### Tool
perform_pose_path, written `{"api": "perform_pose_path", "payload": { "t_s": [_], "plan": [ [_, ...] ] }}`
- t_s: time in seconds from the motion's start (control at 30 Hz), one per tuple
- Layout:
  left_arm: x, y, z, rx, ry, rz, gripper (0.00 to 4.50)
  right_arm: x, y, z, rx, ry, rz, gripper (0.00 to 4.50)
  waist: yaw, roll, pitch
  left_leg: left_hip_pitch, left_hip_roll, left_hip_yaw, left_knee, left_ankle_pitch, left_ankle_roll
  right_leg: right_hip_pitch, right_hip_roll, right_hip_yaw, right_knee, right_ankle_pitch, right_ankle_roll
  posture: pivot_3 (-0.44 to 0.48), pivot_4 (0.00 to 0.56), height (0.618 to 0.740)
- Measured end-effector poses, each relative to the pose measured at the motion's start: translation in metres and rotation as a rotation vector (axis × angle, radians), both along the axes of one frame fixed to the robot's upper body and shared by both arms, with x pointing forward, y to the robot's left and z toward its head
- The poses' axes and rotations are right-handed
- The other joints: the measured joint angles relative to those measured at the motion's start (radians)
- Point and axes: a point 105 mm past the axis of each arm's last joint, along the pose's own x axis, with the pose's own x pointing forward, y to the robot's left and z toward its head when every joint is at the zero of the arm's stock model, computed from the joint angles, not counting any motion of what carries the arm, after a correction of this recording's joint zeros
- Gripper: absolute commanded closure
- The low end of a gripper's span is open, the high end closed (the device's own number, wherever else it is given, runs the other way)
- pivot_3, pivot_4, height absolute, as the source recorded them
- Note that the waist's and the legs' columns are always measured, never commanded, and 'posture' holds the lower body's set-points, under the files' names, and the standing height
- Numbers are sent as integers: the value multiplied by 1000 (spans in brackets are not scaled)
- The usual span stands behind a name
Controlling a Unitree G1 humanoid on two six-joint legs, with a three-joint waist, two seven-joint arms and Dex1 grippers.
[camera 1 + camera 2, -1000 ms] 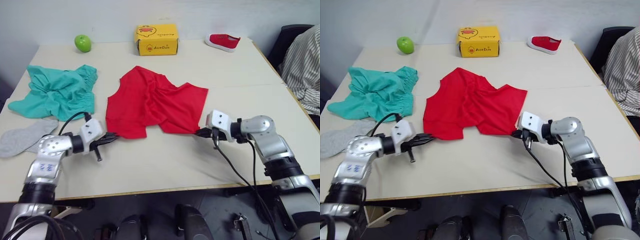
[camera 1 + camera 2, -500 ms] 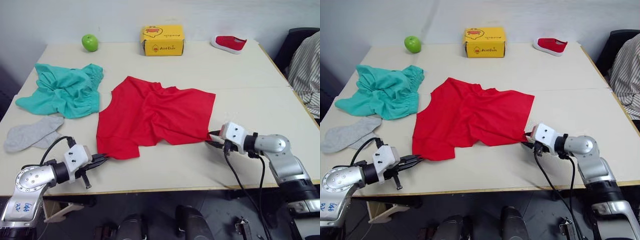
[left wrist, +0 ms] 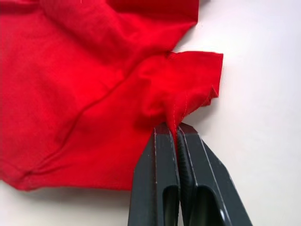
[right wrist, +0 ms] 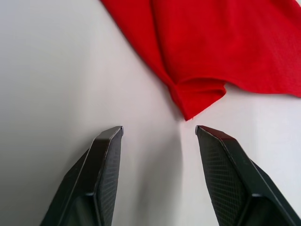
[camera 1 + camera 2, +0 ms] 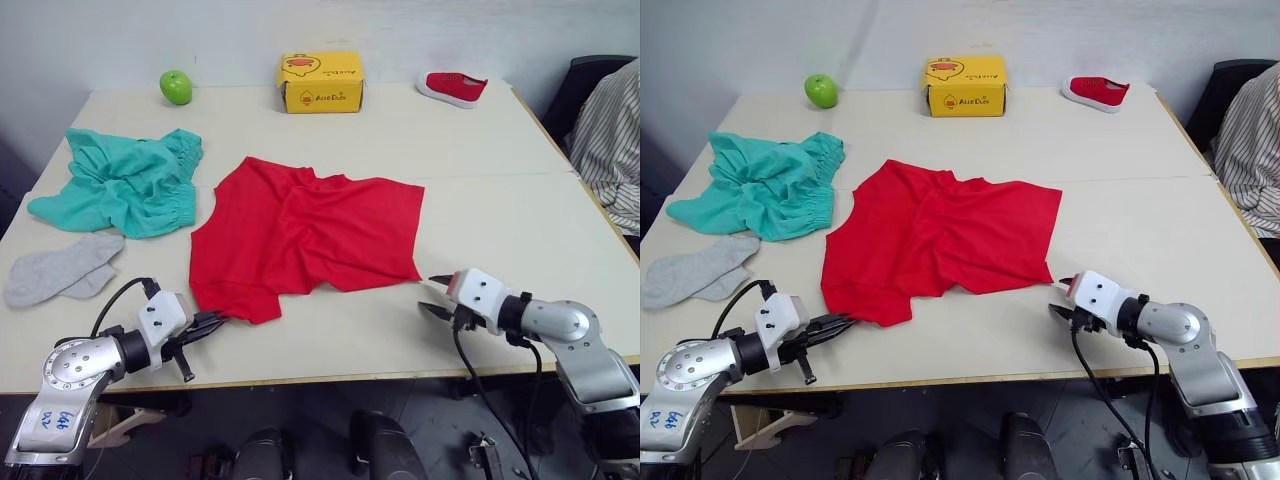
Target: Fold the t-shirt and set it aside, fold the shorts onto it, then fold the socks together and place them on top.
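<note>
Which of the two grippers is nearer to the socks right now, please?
Left. The left gripper grips the t-shirt hem, just right of the socks; the right gripper sits open across the table.

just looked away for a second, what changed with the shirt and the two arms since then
The right gripper let go of the t-shirt: its fingers are now open, just off the near right corner. Both arms dragged the shirt toward the near table edge, spreading it flatter. The left gripper stays shut on the near left corner. The shorts, socks, apple, box and shoe lie as before.
</note>
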Motion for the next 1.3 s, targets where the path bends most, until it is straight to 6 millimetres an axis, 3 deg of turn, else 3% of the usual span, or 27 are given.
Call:
{"api": "perform_pose_path", "payload": {
  "t_s": [0.27, 0.37, 0.53, 0.57, 0.93, 1.07, 1.3],
  "plan": [
    [2, 0, 2, 1, -8, 3, 4500, 18, 3, 4, -29, -26, -12, 1988, 4, -1, -1, 0, -1, 0, 0, 3, -1, 0, 0, 0, 0, 0, -1, 0, 150, 740],
    [3, 0, 2, 1, -9, 10, 4500, 21, 4, 4, -36, -22, -10, 2590, 5, -2, -1, 0, -1, 0, 0, 4, -1, 0, -1, 0, 0, 0, -1, 0, 150, 740],
    [3, 1, 2, 0, -11, 18, 4500, 22, 8, -1, -36, -6, 2, 4313, 4, -2, -1, 0, -1, 0, 0, 4, -1, 0, -1, 0, 0, 0, -1, 0, 150, 740],
    [3, 1, 2, 0, -11, 19, 4500, 23, 8, -1, -35, -2, 1, 4418, 5, -2, -1, 0, -1, 0, 0, 4, -1, 0, -1, 0, 1, 0, -1, 0, 150, 740],
    [-2, 10, 1, 17, -8, 45, 4500, 22, 3, 0, -25, 48, 6, 4418, 6, -3, -2, 0, -1, 0, 0, 3, -1, 0, -1, 0, 1, 0, -1, 0, 150, 740],
    [-10, 24, 1, 33, 7, 79, 4500, 9, -11, 3, -68, 144, 57, 4418, 10, -2, -2, -1, -1, -1, 0, 2, 0, 0, -1, -2, -1, -1, -1, 0, 150, 740],
    [-39, 33, 7, 10, 80, 48, 4500, -34, -46, 8, -103, 367, 163, 4418, 8, -2, -1, -3, -1, 0, 0, -1, 2, 0, -1, -3, -5, -1, -1, 0, 150, 740]
  ]
}}
